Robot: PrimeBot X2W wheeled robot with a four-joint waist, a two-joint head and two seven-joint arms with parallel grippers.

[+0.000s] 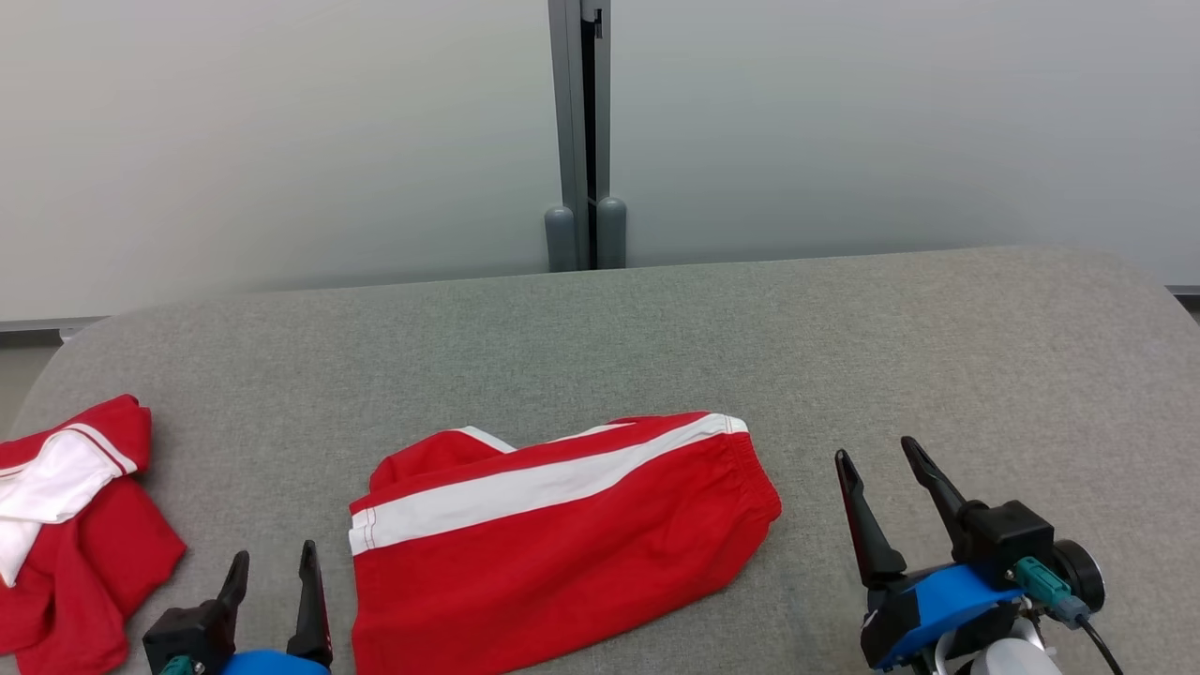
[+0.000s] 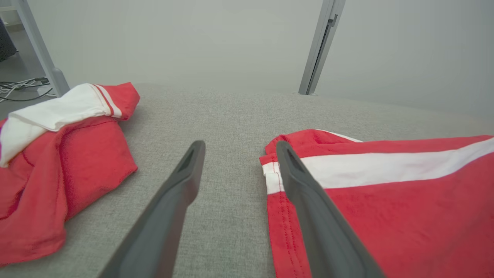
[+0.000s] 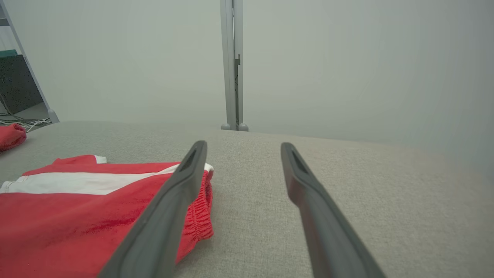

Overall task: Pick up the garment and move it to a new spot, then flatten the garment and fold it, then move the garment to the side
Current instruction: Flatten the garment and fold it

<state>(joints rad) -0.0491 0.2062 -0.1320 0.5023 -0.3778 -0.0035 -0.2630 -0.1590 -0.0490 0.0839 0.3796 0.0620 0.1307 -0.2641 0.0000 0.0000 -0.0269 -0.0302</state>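
Our left jaws and right jaws stand spread at seven and four o'clock in the head view, flanking folded red shorts with a white side stripe [image 1: 562,562] at six o'clock on the grey fabric counter [image 1: 656,356]. A crumpled red-and-white garment [image 1: 66,534] lies at eight. The left wrist view adds floor cables [image 2: 21,83]; the right, the waistband [image 3: 202,216] and its gathers up close.

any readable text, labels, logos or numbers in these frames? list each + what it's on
No readable text, none to quote.
red shorts: plain white stripe, no print or tag visible.
red-and-white garment: no lettering visible.
left pincer and right pincer: no legible markings on the fingers or housings.
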